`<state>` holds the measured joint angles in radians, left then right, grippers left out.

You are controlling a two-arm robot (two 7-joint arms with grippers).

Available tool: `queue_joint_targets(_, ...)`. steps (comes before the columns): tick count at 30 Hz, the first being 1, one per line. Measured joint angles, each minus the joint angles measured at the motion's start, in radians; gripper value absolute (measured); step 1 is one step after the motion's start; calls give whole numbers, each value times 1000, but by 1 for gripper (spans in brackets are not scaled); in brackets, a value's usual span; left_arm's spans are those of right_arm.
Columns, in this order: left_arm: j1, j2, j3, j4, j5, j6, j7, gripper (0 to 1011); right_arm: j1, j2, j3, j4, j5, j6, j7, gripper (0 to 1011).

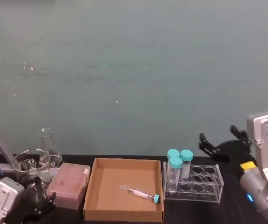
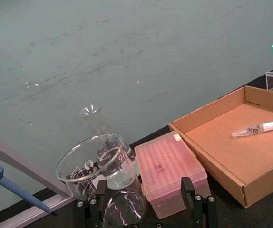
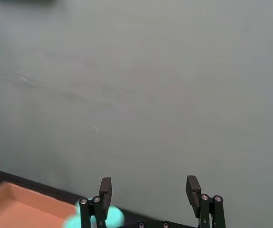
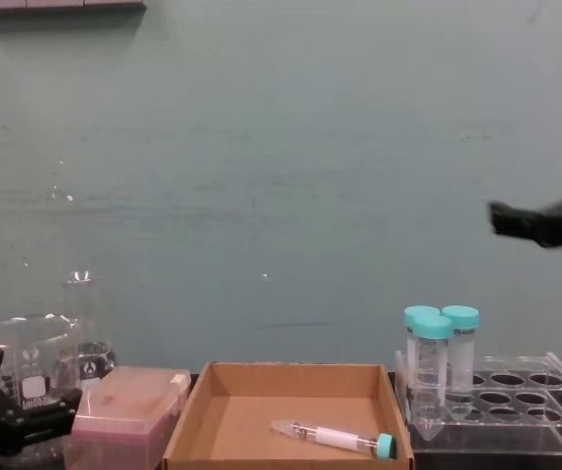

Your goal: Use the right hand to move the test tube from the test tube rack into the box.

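Note:
The slim test tube (image 1: 141,193) with its small teal cap lies on its side on the floor of the brown cardboard box (image 1: 107,183), toward the right wall; it also shows in the chest view (image 4: 335,438) and the left wrist view (image 2: 262,127). The clear test tube rack (image 1: 204,181) stands just right of the box. My right gripper (image 1: 219,136) hangs open and empty, raised higher than the rack (image 4: 531,403), to its right and nearer me; its fingers (image 3: 105,186) are spread wide. My left gripper (image 2: 144,190) sits open at the near left by the glassware.
Three wider tubes with big teal caps (image 1: 179,157) stand at the rack's left end. A pink translucent box (image 1: 68,185), a glass beaker (image 1: 29,163), a conical flask (image 1: 47,144) and a blue pipette tip (image 2: 13,187) crowd the left side. A green wall rises behind the table.

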<state>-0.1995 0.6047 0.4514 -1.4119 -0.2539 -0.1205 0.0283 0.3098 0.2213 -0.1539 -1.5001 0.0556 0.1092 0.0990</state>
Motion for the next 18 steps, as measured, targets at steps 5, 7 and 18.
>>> queue_joint_targets(5,0,0,0,0,0,0,0,1000,-16,-19,40,23,-23,51,-55,1000)
queue_joint_targets(7,0,0,0,0,0,0,0,1000,-18,-27,53,34,-26,74,-68,1000)
queue_joint_targets(18,0,0,0,0,0,0,0,1000,-19,-49,76,56,-34,122,-69,1000)
